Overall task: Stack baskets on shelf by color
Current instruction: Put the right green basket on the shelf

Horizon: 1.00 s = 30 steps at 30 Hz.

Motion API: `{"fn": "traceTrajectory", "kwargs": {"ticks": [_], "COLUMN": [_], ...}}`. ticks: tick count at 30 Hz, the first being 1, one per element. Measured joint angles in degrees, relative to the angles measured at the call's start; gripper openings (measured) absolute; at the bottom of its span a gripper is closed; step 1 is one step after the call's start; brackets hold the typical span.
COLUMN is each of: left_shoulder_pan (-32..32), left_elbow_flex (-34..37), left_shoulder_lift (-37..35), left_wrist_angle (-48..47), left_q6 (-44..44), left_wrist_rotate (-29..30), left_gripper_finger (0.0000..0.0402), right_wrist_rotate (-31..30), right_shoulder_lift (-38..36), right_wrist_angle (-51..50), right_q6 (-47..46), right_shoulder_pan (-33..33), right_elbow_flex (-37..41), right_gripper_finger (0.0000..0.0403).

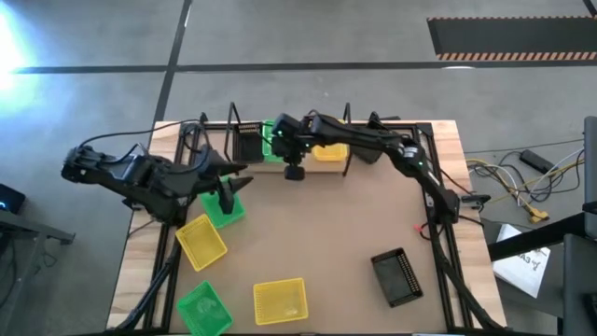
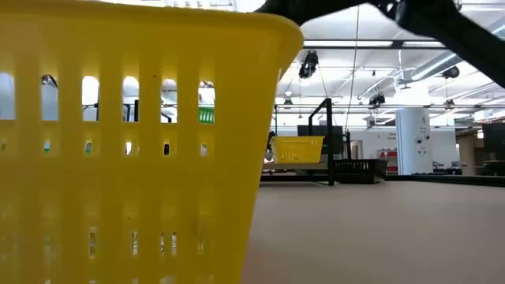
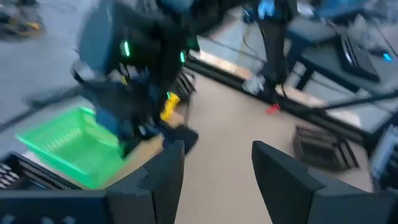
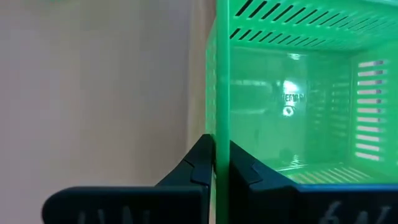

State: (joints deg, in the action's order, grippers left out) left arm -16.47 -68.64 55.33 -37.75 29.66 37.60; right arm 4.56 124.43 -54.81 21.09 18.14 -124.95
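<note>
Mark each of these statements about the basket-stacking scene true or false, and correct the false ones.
1. The right gripper pinches a green basket's wall. True.
2. A black basket lies on the tabletop near the right arm's side. True.
3. The left gripper holds a yellow basket. False: its fingers are open with nothing between them.
4. No yellow basket is on the shelf. False: one yellow basket sits there.
5. Two yellow baskets lie on the tabletop. True.

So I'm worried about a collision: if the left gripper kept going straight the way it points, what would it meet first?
Probably the right arm's wrist holding the green basket at the shelf; the left gripper is open and faces it across bare table, though depth is unclear.
</note>
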Motion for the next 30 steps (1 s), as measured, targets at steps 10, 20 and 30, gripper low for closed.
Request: {"fn": "traceTrajectory", "kwargs": {"ticks": [10,20,30], "left_shoulder_pan": [0.0,0.4,0.3], "left_elbow_flex": [-0.7,-0.5,-0.5], "left_shoulder_lift": [-1.4,-0.9,-0.9], "left_wrist_angle": [2.9,3.0,3.1], "left_q6": [0.0,0.0,0.2], "left_wrist_rotate": [7.8,9.3,6.2], "left_gripper_finger": [0.0173,0.0173,0.0173], "right_wrist_rotate": [-0.8,-4.6,-4.6], "right_shoulder_lift": [5.9,5.8,5.1], "right_wrist_angle": [-11.2,-9.9,-9.8], "right_q6": [2.7,1.4,-3.7], "right_shoulder_pan": [1.8,2.3,2.3], "right_elbow_flex": [-7.0,-6.2,-6.0], "right_gripper_finger": [0.0008,0.0037,0.012]}}
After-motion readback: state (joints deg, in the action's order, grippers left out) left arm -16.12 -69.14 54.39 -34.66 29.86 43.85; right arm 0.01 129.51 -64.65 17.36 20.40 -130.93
